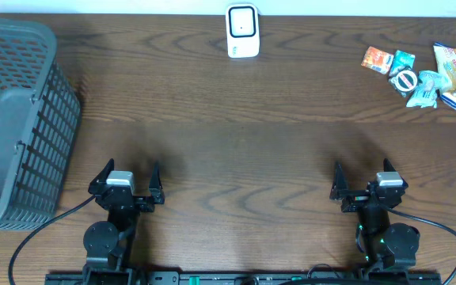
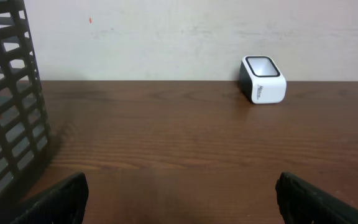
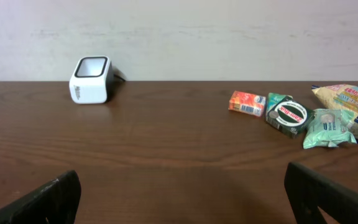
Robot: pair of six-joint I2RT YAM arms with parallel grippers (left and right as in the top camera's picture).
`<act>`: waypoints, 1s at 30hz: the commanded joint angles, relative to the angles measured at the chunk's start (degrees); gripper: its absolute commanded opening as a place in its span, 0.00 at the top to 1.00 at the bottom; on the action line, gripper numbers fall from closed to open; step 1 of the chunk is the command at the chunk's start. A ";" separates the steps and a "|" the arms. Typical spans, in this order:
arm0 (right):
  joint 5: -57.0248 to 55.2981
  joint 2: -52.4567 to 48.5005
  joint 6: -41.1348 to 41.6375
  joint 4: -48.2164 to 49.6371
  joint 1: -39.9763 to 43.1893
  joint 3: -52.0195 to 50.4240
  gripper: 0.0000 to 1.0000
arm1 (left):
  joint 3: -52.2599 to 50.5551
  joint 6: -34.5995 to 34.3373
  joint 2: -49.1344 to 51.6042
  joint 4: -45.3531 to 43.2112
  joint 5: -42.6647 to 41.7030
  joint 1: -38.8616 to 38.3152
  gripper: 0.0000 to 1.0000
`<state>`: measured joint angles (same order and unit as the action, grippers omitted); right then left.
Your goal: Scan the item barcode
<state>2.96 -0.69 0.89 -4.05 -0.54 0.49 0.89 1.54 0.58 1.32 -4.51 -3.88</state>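
Both left gripper (image 1: pixel 132 169) and right gripper (image 1: pixel 362 168) hold fingers spread, empty; one scanner (image 1: pixel 242 30), one basket (image 1: pixel 22 119), about five snack packets (image 1: pixel 426 85).

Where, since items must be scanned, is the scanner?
Overhead, the scanner sits at the far edge, near the middle, well left of the snack packets.

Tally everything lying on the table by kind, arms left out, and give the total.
Grey slatted plastic basket: 1
White box-shaped barcode scanner: 1
Snack packets: 5, as far as the pile shows: orange packet, dark green packet with a round label, teal packet behind it, mint green packet, yellow-and-blue bag
Total: 7
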 commanded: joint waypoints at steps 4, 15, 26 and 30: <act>0.00 0.31 0.76 -0.17 0.33 -0.13 0.01 | -0.66 1.29 -0.48 2.71 -0.79 -0.22 0.05; 0.00 0.31 0.79 -0.20 0.33 -0.13 0.01 | -0.66 1.22 -0.48 2.51 0.26 -0.22 0.05; 0.00 0.31 0.76 -0.17 0.33 -0.13 0.01 | -0.66 1.22 -0.35 2.51 0.26 -0.22 0.05; 0.02 0.31 0.76 -0.17 0.33 -0.13 0.01 | -0.66 1.22 -0.35 2.51 0.26 -0.22 0.05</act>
<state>2.96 -0.69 0.89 -4.05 -0.54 0.49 0.89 1.80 0.58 1.37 -4.10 -3.88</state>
